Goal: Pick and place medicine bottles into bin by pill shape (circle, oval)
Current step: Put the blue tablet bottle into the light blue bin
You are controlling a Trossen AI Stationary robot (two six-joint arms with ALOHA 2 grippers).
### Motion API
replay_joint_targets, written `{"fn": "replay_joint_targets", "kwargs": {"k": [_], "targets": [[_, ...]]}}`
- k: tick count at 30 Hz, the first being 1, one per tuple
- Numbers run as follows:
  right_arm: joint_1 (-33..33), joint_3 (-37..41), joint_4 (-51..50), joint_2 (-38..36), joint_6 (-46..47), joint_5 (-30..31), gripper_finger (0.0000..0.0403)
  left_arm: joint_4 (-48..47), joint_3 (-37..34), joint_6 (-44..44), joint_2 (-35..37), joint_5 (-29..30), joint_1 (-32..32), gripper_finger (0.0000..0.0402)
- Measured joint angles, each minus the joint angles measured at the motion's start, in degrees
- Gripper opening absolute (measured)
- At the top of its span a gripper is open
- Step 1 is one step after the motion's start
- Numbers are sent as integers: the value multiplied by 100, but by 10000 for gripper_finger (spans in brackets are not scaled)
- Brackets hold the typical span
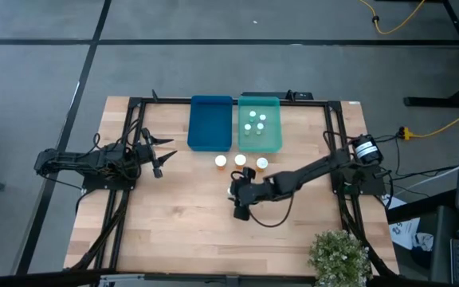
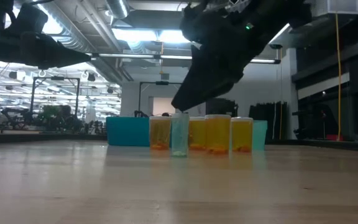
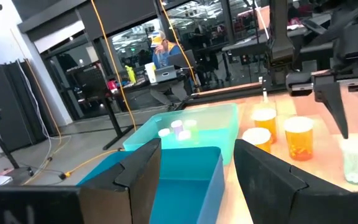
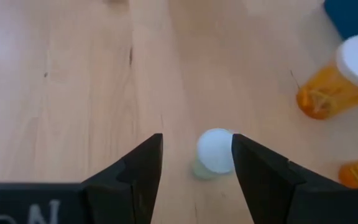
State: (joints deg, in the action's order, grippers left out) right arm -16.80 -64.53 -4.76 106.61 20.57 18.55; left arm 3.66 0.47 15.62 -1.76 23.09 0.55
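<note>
Several orange bottles with white caps [image 1: 240, 161] stand upright in a cluster on the table in front of the bins; they also show in the low view [image 2: 217, 132]. One small pale bottle [image 4: 215, 152] stands upright on the table just near of them [image 2: 179, 134]. My right gripper [image 4: 197, 168] is open, pointing down just above this pale bottle, one finger on each side of its white cap; I see no touch. Several small pale bottles [image 1: 254, 122] lie in the green bin [image 1: 276, 135]. My left gripper [image 1: 166, 155] is open and empty, left of the blue bin [image 1: 211, 122].
The blue bin holds nothing that shows. The two bins stand side by side at the table's far middle. A potted plant [image 1: 337, 255] stands at the near right corner. Bare wood lies near of the bottles. A person [image 3: 160, 46] shows in the room behind.
</note>
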Motion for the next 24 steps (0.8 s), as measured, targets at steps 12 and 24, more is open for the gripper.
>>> {"fn": "replay_joint_targets", "kwargs": {"k": [12, 24], "targets": [[52, -2, -40, 20, 34, -7, 194, -2, 0, 0, 2, 0, -1, 195], [68, 0, -229, 17, 16, 195, 194, -2, 0, -2, 2, -2, 1, 195]]}}
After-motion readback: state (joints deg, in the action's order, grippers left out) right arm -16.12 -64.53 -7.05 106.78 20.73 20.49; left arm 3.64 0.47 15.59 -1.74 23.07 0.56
